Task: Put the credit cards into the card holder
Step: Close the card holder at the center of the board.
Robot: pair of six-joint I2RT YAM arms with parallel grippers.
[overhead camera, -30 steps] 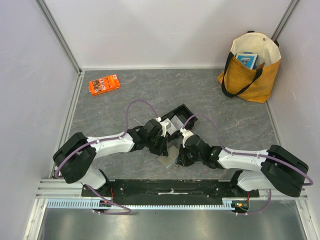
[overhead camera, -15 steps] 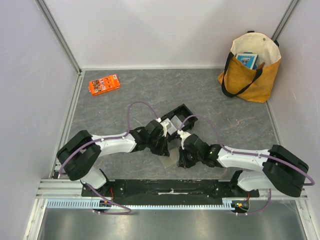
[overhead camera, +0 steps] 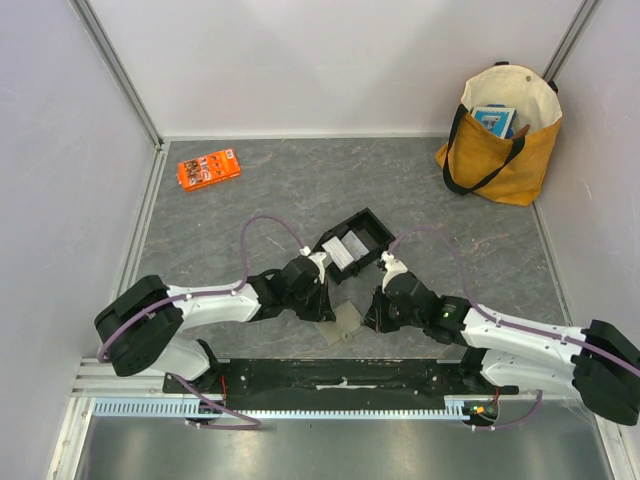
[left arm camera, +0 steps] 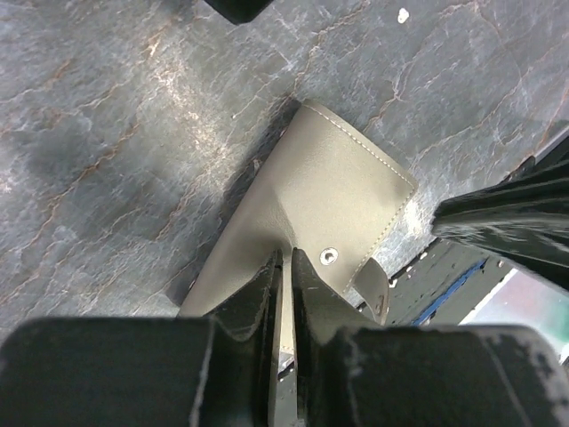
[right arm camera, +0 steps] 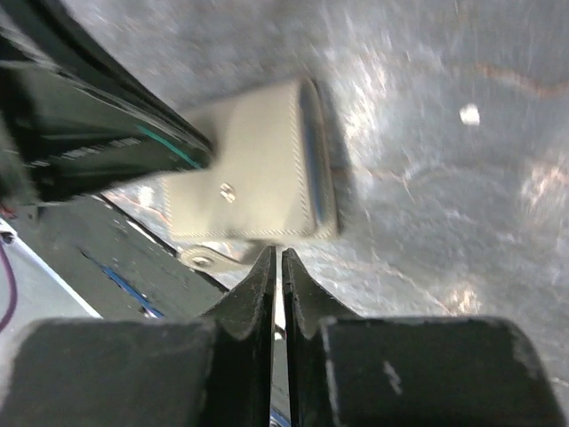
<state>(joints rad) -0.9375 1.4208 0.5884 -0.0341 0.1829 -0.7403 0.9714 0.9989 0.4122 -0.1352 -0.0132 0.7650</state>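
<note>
The taupe card holder (overhead camera: pixel 345 322) sits by the table's (overhead camera: pixel 250 195) near edge, between both grippers. The left gripper (left arm camera: pixel 283 267) pinches its edge, jaws nearly together. The right gripper (right arm camera: pixel 276 260), jaws almost touching, is just right of it, apart.

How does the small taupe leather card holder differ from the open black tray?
The taupe card holder is smaller and thin; the black tray is bigger, with raised walls. The card holder is pinched by the left gripper; the black tray is untouched, pale cards inside. Both sit on the table.
</note>
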